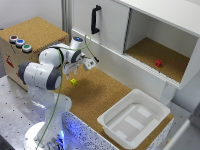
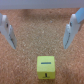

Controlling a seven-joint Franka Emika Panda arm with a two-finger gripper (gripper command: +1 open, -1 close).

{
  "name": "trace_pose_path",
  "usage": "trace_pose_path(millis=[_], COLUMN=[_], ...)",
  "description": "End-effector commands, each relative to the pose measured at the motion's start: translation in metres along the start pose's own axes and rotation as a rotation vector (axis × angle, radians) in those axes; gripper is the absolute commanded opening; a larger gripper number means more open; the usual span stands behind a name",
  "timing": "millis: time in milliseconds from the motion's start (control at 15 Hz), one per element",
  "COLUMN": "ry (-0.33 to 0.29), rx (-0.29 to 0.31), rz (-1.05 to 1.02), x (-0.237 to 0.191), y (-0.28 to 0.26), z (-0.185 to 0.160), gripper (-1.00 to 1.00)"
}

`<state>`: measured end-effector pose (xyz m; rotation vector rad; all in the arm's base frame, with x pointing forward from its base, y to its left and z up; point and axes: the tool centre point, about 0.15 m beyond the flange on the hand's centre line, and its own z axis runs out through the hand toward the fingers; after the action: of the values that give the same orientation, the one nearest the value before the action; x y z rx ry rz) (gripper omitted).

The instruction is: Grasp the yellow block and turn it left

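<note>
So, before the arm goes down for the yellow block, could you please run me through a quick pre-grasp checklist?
1. Gripper open: ok, fingers spread wide apart.
2. Gripper holding nothing: ok.
3. Yellow block in view: ok, resting alone on the cork surface.
4. Block between the fingers: not ok, in the wrist view it lies outside the gap.
5. Gripper down at block height: not ok, in the exterior view it hangs above the block.
6. Red block out of the way: ok, it sits far off in the cabinet compartment.
</note>
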<state>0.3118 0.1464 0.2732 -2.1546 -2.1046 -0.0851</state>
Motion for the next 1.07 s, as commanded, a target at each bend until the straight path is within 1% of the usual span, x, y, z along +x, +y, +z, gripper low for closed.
trace_pose_path(millis=[0, 133, 200, 333, 400, 467, 533, 600, 733, 867, 1000], ry=[0.094, 0.04, 0.011, -0.02, -0.025, -0.035, -0.03, -0.013, 0.055, 0.116, 0.179], rx=[-0.013, -0.083, -0.089, -0.093, -0.083, -0.091, -0.114, -0.134, -0.099, -0.082, -0.077], rz=[0.393, 0.566, 0.685, 0.892, 0.955, 1.071, 1.159, 1.227, 1.295, 1.306, 1.313], x=[0.012, 0.015, 0.014, 0.01, 0.009, 0.006, 0.006, 0.008, 0.016, 0.029, 0.038], y=[0.001, -0.005, -0.008, -0.015, -0.017, -0.02, -0.022, -0.022, -0.02, -0.023, -0.028], z=[-0.01, -0.019, -0.02, -0.014, -0.01, -0.005, -0.002, -0.001, 0.007, 0.017, 0.023], gripper=[1.0, 1.0, 1.0, 1.0, 1.0, 1.0, 1.0, 1.0, 1.0, 1.0, 1.0])
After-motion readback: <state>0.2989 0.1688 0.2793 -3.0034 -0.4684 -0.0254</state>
